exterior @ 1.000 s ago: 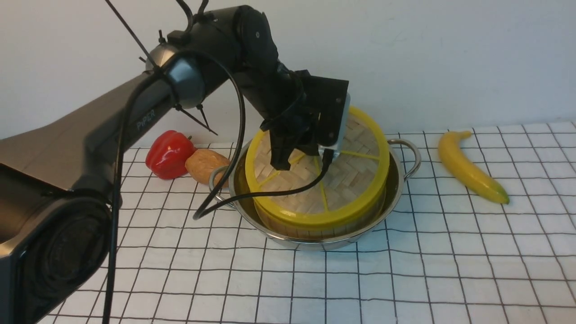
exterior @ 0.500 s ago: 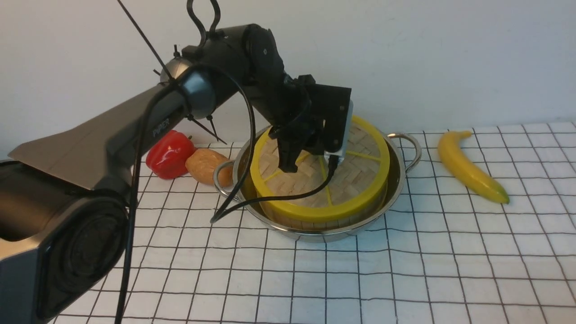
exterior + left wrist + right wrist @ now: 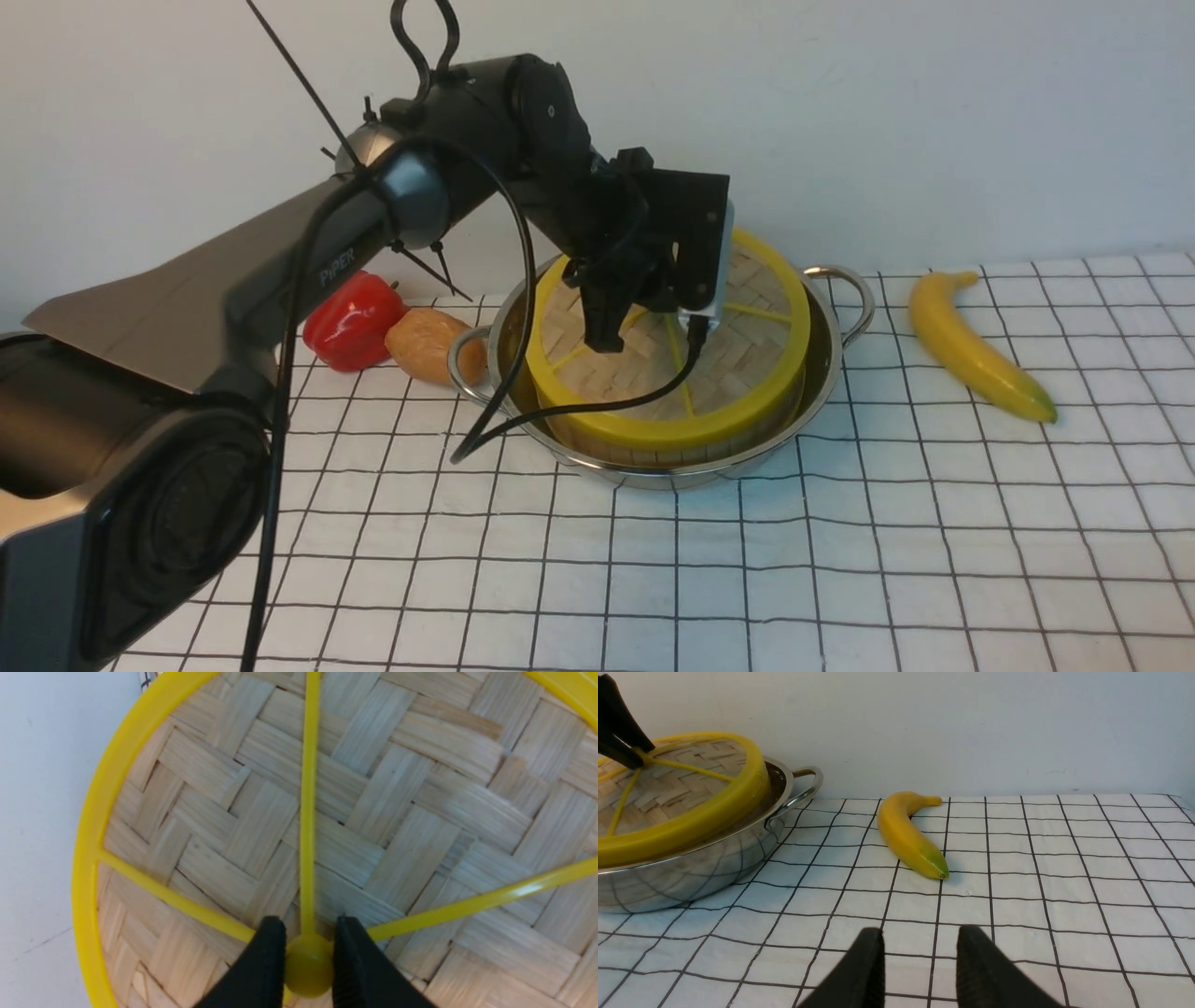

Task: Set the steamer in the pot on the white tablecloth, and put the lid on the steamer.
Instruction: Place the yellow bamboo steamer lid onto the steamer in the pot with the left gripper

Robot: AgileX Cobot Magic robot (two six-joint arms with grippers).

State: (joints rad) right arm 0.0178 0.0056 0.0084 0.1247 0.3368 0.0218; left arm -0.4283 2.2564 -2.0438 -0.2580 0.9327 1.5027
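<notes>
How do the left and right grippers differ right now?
The left gripper is shut on the centre knob of the lid, above the pot. The right gripper is open, holding nothing, low over the white tablecloth. Both have black fingers.

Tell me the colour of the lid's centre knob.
Yellow, like the rim of the lid; the knob shows best in the left wrist view.

Front view: the left gripper (image 3: 607,342) hides the centre of the lid (image 3: 747,373) and its rim near 11 o'clock; of the steamer (image 3: 653,456) only a sliver shows, at 6 o'clock. The right wrist view crops the pot (image 3: 691,882).
</notes>
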